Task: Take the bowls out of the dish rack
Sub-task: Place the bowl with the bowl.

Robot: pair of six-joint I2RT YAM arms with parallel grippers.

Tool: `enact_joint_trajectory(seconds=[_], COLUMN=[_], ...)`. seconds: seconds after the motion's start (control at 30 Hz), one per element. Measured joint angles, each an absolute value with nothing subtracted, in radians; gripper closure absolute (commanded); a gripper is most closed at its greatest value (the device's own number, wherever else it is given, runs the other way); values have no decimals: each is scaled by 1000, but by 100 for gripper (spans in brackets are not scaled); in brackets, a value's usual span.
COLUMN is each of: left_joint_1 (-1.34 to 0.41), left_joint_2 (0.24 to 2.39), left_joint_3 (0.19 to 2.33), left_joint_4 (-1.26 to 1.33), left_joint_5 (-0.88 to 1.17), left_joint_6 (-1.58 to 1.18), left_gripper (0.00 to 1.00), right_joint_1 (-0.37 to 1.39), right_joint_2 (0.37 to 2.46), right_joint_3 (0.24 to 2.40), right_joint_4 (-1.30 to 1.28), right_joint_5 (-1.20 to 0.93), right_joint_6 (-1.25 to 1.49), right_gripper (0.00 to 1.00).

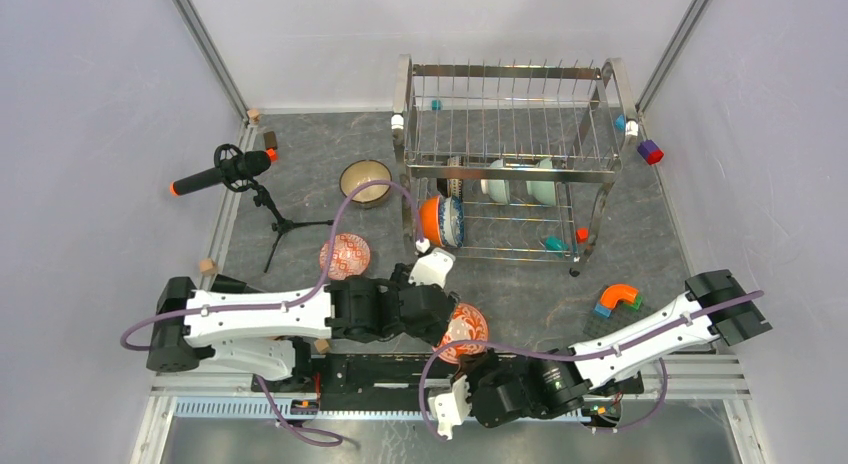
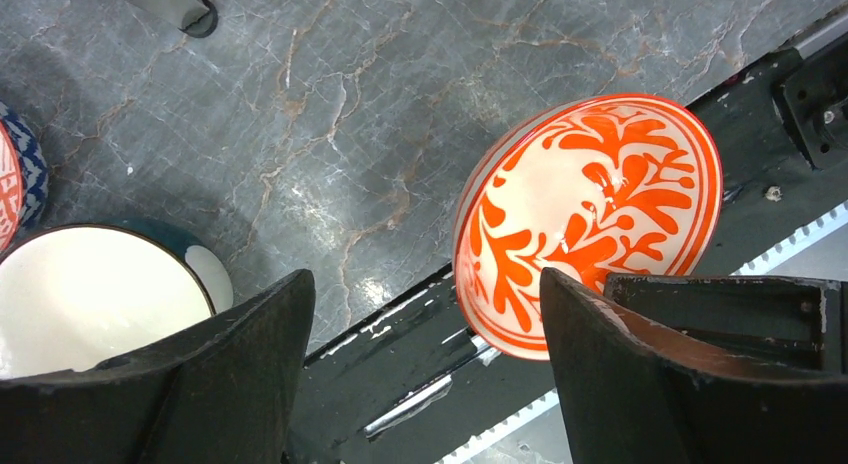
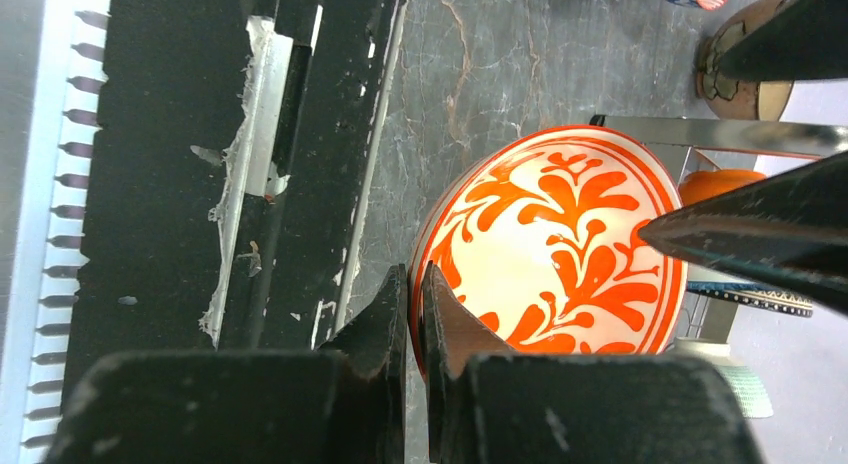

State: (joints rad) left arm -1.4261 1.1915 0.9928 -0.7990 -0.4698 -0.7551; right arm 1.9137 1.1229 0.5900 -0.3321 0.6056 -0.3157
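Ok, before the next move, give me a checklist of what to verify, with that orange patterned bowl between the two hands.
1. Right hand shut on the rim of the orange-and-white patterned ceramic bowl: ok.
2. Left hand open: ok.
3. Left fingers clear of that bowl: cannot tell, one overlaps it in the left wrist view.
4. Bowl out of the chrome wire dish rack: ok.
5. Bare patch of grey marbled tabletop nearby for setting it down: ok.
6. Rack unloaded: not ok, an orange-and-blue bowl and two pale bowls stand in it.
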Motion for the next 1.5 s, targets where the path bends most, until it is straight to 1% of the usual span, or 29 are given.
enact_joint_trajectory(seconds=[0.47,0.87,1.0,1.2,1.33,1.5], left_joint_1=[-1465,-1477,-1477,-1478,-1477,-1477], left_joint_2=[1325,1367,1367,1367,1367,1367], left_joint_3=[1043,1050,1050,1044,1036,1018], left_joint_4=[-833,-834,-833,-817,-814,-803], left_joint_5=[-467,-459,-456,-438,-436,-436], left_joint_6=[-747,-738,-736,-732,-727,-725], left_gripper=[36,46,54,71,73,85], right_joint_1=[1939,1944,1944,1944,1947,1949], right_joint_2=[1128,1141,1141,1141,1142,1150], right_joint_3=[604,605,605,605,605,605], right_joint_4=[-332,-331,-326,-307,-308,-308], right_joint_5=[602,602,602,602,598,591], right_joint_6=[-321,-321,-321,-320,-318,-314], right_gripper=[100,100,100,100,100,100])
